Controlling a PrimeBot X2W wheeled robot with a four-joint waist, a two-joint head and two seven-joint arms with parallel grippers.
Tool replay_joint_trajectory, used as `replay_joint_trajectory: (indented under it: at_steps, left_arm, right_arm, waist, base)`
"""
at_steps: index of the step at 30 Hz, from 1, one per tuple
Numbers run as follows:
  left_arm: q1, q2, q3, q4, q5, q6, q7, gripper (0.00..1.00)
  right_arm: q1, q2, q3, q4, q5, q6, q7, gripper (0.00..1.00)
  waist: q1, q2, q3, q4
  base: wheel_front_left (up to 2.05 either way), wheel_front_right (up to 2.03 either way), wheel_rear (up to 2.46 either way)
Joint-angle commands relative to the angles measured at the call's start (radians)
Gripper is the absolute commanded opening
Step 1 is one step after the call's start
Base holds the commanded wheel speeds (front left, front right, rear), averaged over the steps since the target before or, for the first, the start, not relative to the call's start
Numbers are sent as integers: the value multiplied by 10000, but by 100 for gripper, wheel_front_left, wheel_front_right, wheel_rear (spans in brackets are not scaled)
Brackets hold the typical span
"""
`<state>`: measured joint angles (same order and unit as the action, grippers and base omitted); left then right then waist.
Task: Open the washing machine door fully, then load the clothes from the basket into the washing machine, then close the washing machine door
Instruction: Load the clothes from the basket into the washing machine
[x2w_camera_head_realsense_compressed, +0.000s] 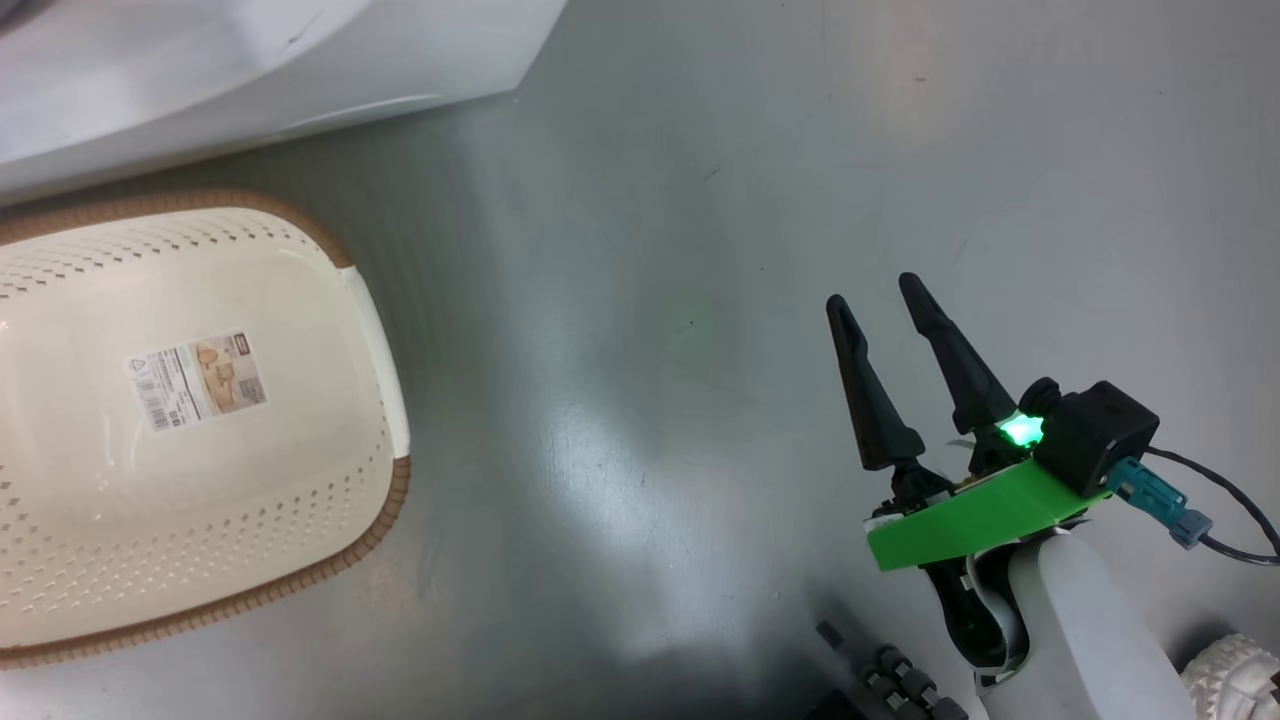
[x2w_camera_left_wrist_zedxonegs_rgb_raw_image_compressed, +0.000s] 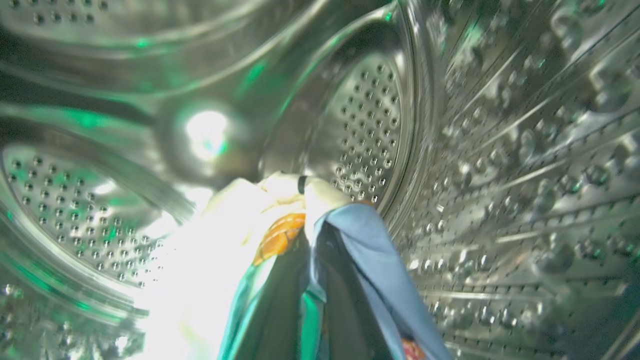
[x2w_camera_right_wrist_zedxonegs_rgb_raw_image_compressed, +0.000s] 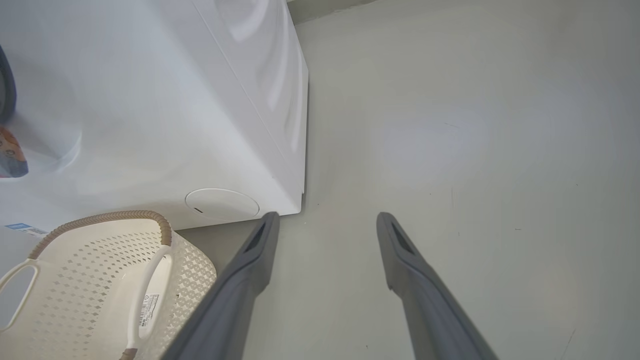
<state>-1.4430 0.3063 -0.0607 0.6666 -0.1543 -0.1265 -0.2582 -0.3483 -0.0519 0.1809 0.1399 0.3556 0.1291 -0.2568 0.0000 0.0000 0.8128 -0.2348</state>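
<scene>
Clothes shroud the left end effector gripping them; right end effector gapes.

The basket sits on the grey floor, a label sticker on its bottom. Just beyond the basket runs the white washing machine. Well to the basket's right, the right hand hovers over the floor, fingers spread apart.

Right gripper: open floor ahead and to its right. To its left: washing machine corner, with the basket just before it.
</scene>
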Motion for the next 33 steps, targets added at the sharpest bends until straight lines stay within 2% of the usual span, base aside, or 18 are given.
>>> replay_joint_trajectory:
  at_steps: [1, 3, 4, 5, 20, 33]
  left_arm:
    - [40, 379, 97, 120, -61, 33, -27, 0]
    - [-89, 355, 78, 570, -80, 56, -28, 0]
    - [-132, 351, 35, 786, -62, 56, -28, 40]
    - [-189, 333, 16, 969, -74, 57, -28, 100]
    - [-336, 165, -254, 2441, -104, 383, 280, 100]
    - [202, -120, -344, 2226, -364, 495, 245, 100]
  right_arm:
    - [338, 17, 221, -142, 69, 16, -49, 100]
    - [351, 17, 209, -120, 71, 16, -49, 100]
    - [352, 17, 206, -111, 73, 16, -49, 100]
    - [349, 17, 204, -103, 74, 16, -49, 100]
    - [236, 17, 54, 32, 63, 16, -49, 100]
    - [189, 17, -237, 56, -24, 16, -49, 100]
  waist:
    - [0, 0, -28, 4]
    - [0, 0, -52, 18]
    - [0, 0, -67, 27]
    - [0, 0, -77, 37]
    - [0, 0, -482, 325]
    - [0, 0, -743, 680]
  base:
    - [0, 0, 0]
    - [0, 0, 0]
    - [0, 0, 0]
    - [0, 0, 0]
    - [0, 0, 0]
    - [0, 0, 0]
